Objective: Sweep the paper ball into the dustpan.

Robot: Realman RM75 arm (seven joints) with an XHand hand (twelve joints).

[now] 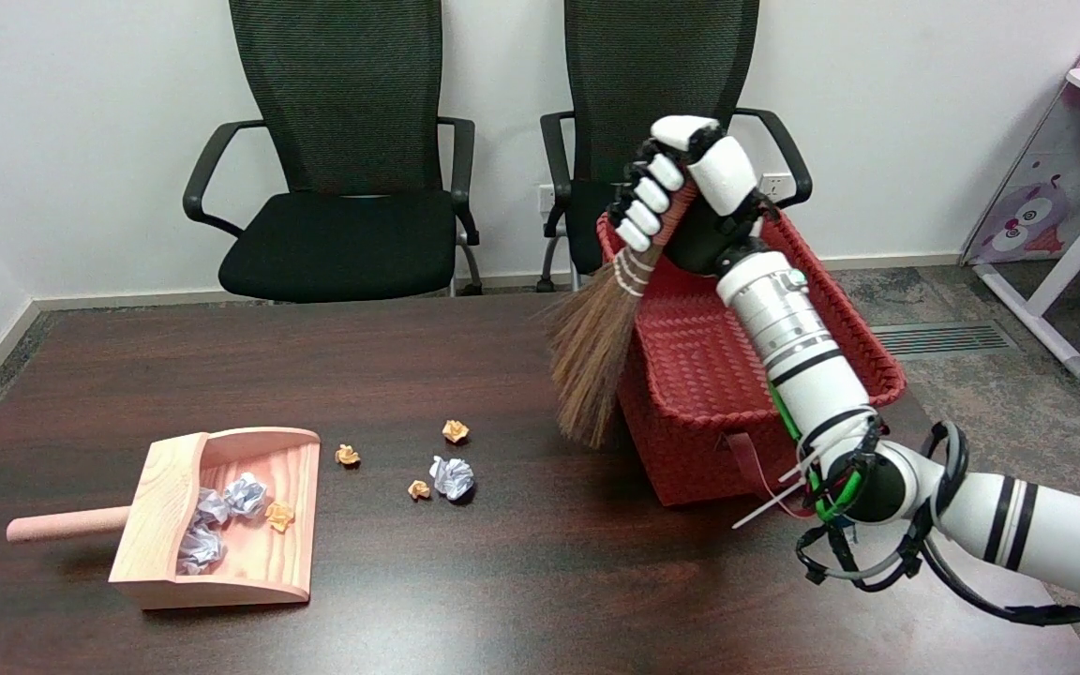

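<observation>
Loose on the dark wooden surface (pixel 521 581), near the middle: a grey-white paper ball (pixel 452 477), with three small orange paper scraps around it, one touching or just beside its left edge (pixel 419 489), one just above (pixel 455 431), one further left toward the dustpan (pixel 347 456). Well to the left, the pale wooden dustpan (pixel 231 525), open mouth facing right, already holding several grey-white paper balls (pixel 212 525) and one orange scrap (pixel 278 516). So, by the look of it, partly done: some paper in, the central ball and its three scraps left to push leftward. Up and to the right, the right hand (pixel 685 192), fingers wrapped tight around the handle of a small straw broom (pixel 593 361), bristles hanging down clear of the surface, right of the loose paper, in front of the red woven basket (pixel 737 375). Not yet sweeping, apparently; bristles to be lowered right of the ball first. Handle top buried in the fist; basket's inside partly blocked by the arm; exact count of balls in the pan hard to make out. Beyond, two black office chairs (pixel 343 187).
</observation>
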